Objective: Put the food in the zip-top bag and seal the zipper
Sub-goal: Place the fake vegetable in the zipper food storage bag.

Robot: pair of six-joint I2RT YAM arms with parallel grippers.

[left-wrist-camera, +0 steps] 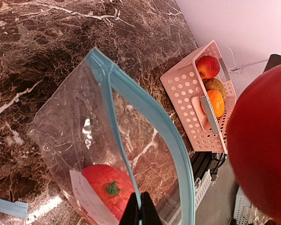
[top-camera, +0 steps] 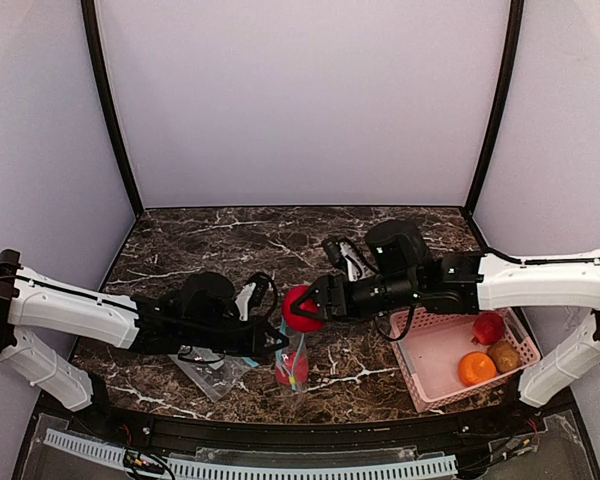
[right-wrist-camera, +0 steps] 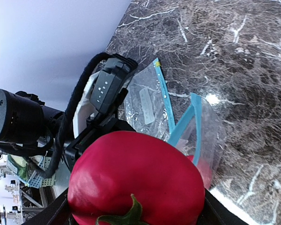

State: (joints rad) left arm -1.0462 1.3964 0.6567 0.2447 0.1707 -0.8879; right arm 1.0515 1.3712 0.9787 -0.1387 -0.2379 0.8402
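A clear zip-top bag (top-camera: 292,366) with a blue zipper rim (left-wrist-camera: 145,110) stands on the marble table, its mouth open. One red fruit (left-wrist-camera: 107,190) lies inside it. My left gripper (left-wrist-camera: 141,210) is shut on the near side of the zipper rim and holds the mouth up. A large glossy red fruit (right-wrist-camera: 136,178) with a green stem sits between the jaws of my right gripper (top-camera: 305,308), just above and beside the bag's mouth (right-wrist-camera: 193,123). In the left wrist view that fruit (left-wrist-camera: 264,145) fills the right edge.
A pink perforated basket (top-camera: 432,372) at the right holds a red fruit (top-camera: 488,327), an orange one (top-camera: 476,368) and a brownish one (top-camera: 504,355). A second clear bag (top-camera: 215,372) lies flat under the left arm. Purple walls close in the table.
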